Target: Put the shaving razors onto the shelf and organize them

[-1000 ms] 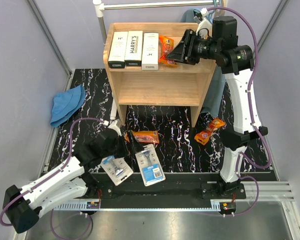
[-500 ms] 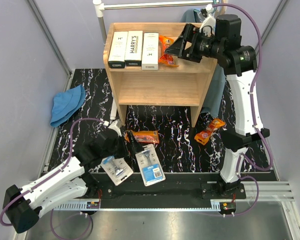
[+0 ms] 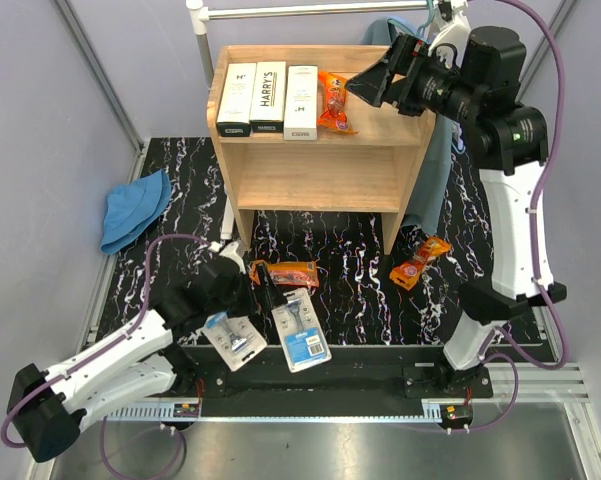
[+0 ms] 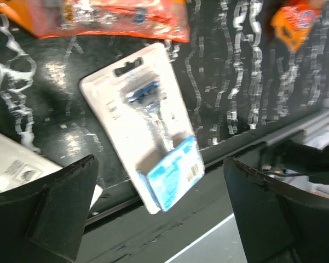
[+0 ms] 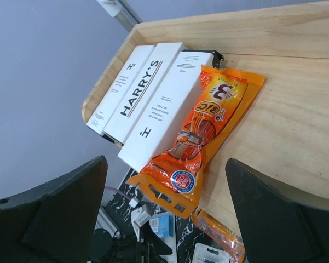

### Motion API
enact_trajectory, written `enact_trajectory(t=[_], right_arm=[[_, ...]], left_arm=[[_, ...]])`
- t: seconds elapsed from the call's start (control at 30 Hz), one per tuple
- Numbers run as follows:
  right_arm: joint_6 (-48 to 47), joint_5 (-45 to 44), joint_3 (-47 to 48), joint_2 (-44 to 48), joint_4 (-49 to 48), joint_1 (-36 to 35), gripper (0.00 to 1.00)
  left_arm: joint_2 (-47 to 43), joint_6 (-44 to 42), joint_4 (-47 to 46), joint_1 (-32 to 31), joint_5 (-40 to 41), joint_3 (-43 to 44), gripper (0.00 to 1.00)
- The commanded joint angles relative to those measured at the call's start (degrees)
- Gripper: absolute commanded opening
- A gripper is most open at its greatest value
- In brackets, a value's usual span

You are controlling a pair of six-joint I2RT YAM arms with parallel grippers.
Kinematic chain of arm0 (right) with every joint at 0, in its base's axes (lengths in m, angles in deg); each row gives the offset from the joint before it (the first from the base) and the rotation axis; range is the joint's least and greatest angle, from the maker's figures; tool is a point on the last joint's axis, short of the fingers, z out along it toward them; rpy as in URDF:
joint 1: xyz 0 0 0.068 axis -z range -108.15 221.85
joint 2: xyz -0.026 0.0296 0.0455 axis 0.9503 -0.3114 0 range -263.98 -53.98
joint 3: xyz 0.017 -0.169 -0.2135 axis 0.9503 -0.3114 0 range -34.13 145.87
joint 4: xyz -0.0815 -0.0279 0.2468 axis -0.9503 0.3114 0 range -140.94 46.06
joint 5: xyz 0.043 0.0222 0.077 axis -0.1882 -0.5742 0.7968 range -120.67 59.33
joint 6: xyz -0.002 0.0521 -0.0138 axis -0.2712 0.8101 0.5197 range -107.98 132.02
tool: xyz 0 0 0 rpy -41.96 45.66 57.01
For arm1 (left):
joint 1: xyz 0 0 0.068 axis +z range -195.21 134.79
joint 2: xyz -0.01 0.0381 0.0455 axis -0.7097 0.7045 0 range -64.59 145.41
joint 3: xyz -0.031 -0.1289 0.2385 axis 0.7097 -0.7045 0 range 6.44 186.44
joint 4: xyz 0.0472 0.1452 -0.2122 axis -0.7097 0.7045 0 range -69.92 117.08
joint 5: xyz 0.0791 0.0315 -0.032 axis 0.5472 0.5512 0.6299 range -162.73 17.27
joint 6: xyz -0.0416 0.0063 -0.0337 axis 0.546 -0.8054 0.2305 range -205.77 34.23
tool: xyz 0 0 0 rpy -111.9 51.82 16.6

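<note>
On the top tier of the light wooden shelf [image 3: 315, 178], three long white boxes [image 3: 268, 98] with black ends are lined up side by side against the left panel, the middle one lettered "HARRY'S". An orange pouch [image 3: 333, 100] is laid just beside them, touching the rightmost box and reaching the front edge. The right gripper [image 5: 165, 164] is held above the right part of this tier, its jaws spread wide with nothing between them.

Down on the black marbled mat [image 3: 360, 290], four packs are not yet shelved. A second orange pouch [image 3: 285, 273] is seen near the mat's middle, in front of the shelf. A third pouch [image 3: 420, 261] is lying tilted toward the right edge, near the shelf's right foot. Two blister cards are placed at the near edge. One card [image 3: 300, 333] is white, with a razor shown under clear plastic and a blue label at its lower end. The left gripper [image 4: 159, 170] is poised low over it, jaws fully apart and holding nothing. The other card [image 3: 234, 339] is set just beside the first, toward the left edge, with one corner apparently hidden under that gripper.

The cards are judged to be light, thin and stiff, with slick plastic faces. Because they lie flat, they are probably best taken across the narrow width, at the raised bubble. The pouches are judged light, soft and crinkly, and are likely best pinched across the middle. Nothing looks fragile.
</note>
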Motion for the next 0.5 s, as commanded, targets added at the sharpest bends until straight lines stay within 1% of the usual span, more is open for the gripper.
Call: enact_trajectory(t=[0.0,0.03,0.2,0.23,0.3,0.33,0.4,0.43,0.47], right_arm=[[0.93,1.05,-5.02,7.07,-8.86,0.24,1.0],[1.19,1.14,-6.25,8.21,-9.3,0.24,1.0],[1.89,1.24,-17.75,18.13,-10.8,0.15,1.0],[1.98,1.06,-22.12,21.72,-10.97,0.15,1.0],[2.33,0.36,-27.15,25.43,-12.03,0.24,1.0],[2.51,0.18,-32.31,29.1,-12.38,0.24,1.0],[3.03,-0.26,-37.08,32.46,-13.17,0.24,1.0],[3.47,-0.44,-41.89,35.61,-13.52,0.15,1.0],[3.91,-0.7,-44.12,37.21,-13.96,0.24,1.0]], left_arm=[[3.1,-4.69,2.1,0.18,3.75,5.84,0.99],[4.07,-6.36,3.59,0.18,6.18,6.91,0.99],[11.36,-11.11,6.32,0.18,10.51,12.7,0.99],[13.2,-12.68,6.32,0.09,11.12,13.33,0.99],[14.79,-14.27,6.32,0.09,12.87,15.08,0.99],[16.37,-16.02,6.24,0.0,13.32,15.61,0.99],[17.96,-19.18,5.89,-0.61,14.9,17.11,0.99],[19.44,-20.42,5.62,-1.05,15.61,17.55,0.99],[20.24,-21.65,5.45,-1.58,16.13,18.6,0.99]])
